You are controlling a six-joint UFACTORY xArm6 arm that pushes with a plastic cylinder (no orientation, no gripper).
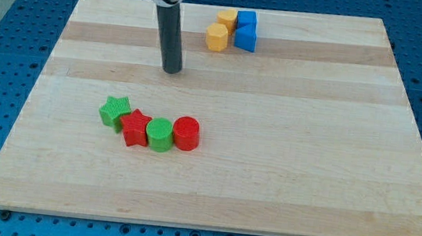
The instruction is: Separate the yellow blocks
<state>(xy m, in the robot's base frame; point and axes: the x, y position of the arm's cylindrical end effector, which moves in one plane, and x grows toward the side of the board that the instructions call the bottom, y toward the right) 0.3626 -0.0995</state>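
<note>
Two yellow blocks sit close together near the view's top: one yellow block in front, the other yellow block just behind it, touching or nearly so. Two blue blocks stand right against them on the view's right. My tip rests on the board to the left of and a little below the yellow blocks, clearly apart from them.
A row of blocks lies lower left of centre: a green star, a red star, a green cylinder and a red cylinder. The wooden board sits on a blue perforated table.
</note>
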